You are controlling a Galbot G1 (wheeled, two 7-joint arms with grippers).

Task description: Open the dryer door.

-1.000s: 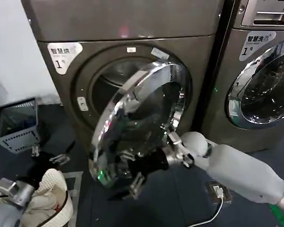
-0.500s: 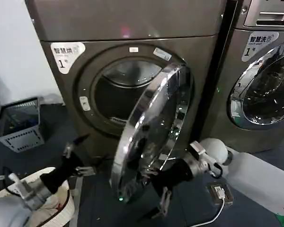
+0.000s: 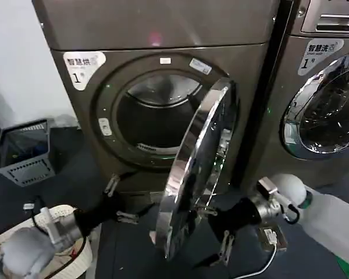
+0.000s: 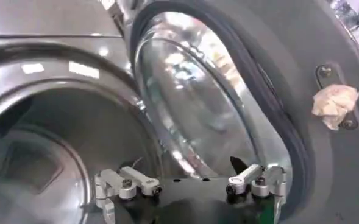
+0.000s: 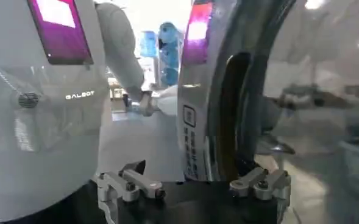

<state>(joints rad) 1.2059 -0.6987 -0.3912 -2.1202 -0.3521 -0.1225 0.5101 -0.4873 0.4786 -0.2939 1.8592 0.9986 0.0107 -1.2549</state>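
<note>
Dryer door (image 3: 195,174) swung wide open

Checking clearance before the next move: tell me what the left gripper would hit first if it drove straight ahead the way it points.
Probably the bronze-grey dryer's open door. The left gripper, fingers open, points right, toward the chrome-ringed, dark-glass dryer door. Depth is uncertain.
</note>
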